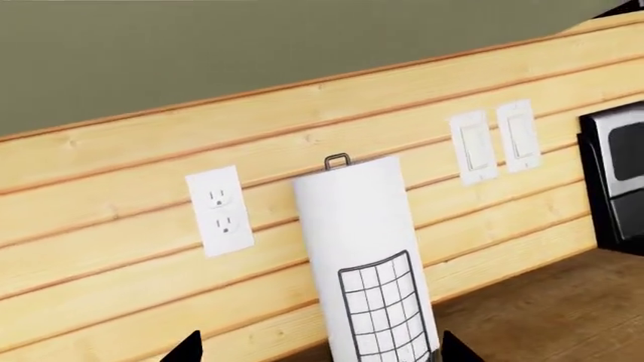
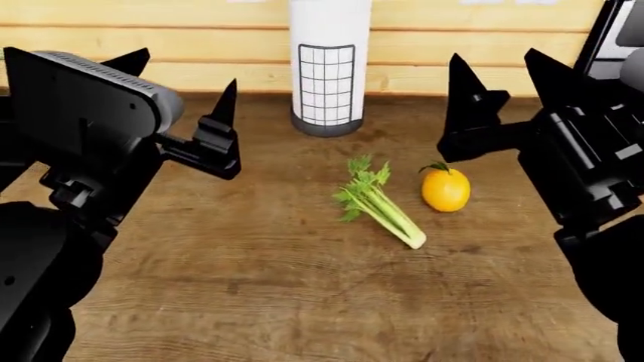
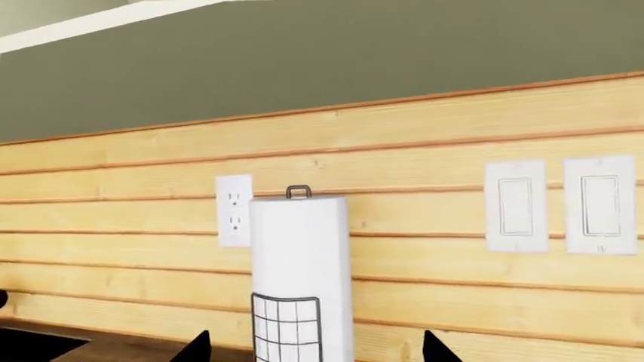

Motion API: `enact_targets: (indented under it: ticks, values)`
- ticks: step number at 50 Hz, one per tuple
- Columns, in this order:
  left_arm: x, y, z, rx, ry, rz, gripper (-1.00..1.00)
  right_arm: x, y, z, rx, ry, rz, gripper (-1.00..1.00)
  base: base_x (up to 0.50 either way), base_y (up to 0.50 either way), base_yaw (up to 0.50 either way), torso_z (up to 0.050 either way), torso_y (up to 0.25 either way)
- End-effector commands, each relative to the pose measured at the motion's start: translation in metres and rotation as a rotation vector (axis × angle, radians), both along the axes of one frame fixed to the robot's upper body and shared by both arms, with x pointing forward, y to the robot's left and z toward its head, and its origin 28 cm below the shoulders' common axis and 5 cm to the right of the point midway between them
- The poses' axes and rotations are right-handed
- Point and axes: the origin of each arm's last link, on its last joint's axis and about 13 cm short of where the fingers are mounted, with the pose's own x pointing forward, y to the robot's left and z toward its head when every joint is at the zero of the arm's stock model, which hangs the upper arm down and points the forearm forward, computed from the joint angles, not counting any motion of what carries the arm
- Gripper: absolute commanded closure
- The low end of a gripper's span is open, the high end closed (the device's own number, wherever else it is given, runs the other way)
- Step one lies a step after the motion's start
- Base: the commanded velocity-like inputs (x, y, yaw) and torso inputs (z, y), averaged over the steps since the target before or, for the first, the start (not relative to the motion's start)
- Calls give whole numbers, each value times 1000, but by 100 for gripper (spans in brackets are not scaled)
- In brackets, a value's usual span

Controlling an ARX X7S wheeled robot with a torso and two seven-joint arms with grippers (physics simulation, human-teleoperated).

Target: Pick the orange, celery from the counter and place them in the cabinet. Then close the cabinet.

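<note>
Nothing is being carried yet: the orange (image 2: 445,188) and the celery (image 2: 378,202) are lying side by side on the counter (image 2: 252,279). The left hand (image 2: 181,102) and right hand (image 2: 508,83) are being held released, empty, above them. Only the underside of the cabinet is being shown.

No readable text anywhere — no label, brand or number (the wall plates are blank too).
</note>
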Motion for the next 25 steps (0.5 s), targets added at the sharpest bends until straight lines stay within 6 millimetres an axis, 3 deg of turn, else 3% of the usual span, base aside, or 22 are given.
enact_targets:
  ticks: [1,15,25]
  values:
    - [1,-3,4,-1,13,0,-100,-3,-5,-1,-2,39,-4,-100,0,0,-500,0,0]
    - [0,-5,12,1,5,11,-100,-7,-7,-2,-70,65,33,-100,0,0,-474,0,0]
    - [-2,-1,11,4,5,20,-100,-8,-5,2,-103,58,65,-100,19,-79,-12,0,0]
